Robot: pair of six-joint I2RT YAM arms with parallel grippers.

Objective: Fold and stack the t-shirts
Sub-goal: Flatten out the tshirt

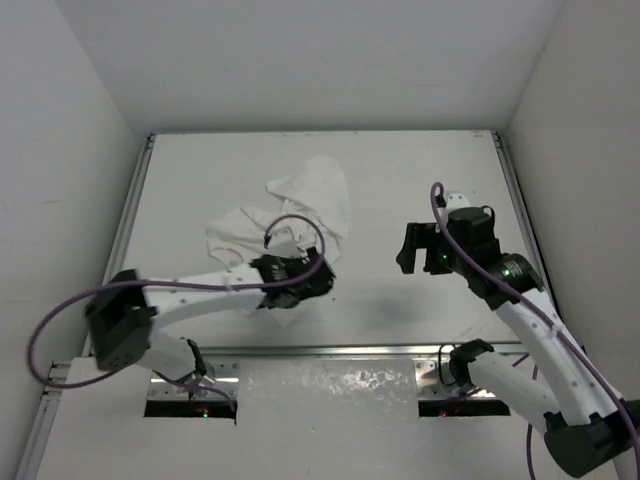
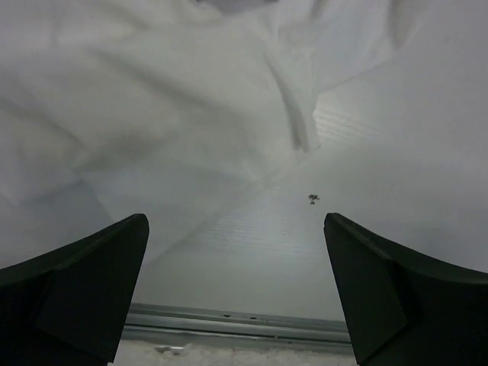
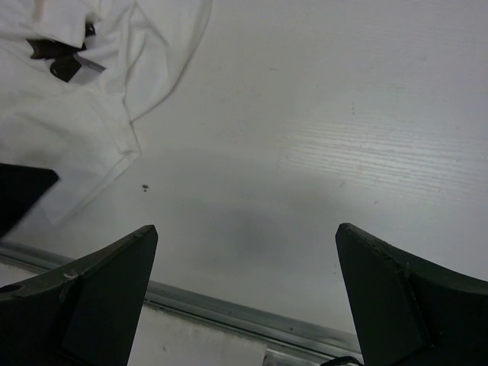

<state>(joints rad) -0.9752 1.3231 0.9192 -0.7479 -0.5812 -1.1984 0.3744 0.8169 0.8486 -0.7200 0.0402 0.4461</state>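
**T-shirt crumpled, no grasp made yet**

Nearest, the left gripper (image 2: 235, 219) sits low at the near edge of the t-shirt (image 1: 300, 205). Its jaws are spread wide and hold nothing, and rumpled cloth lies just ahead of its fingers. To the right, the right gripper (image 3: 245, 227) hangs over the bare bench (image 1: 400, 175), equally wide open and empty, apart from the cloth. Farther back, the white t-shirt lies bunched left of the bench's centre, with a small dark mark (image 3: 57, 57) showing among its folds.

The step in hand looks like flattening the garment before any fold. The next move probably calls for each gripper to pinch an outer edge and draw the cloth apart. The right gripper must first travel left.
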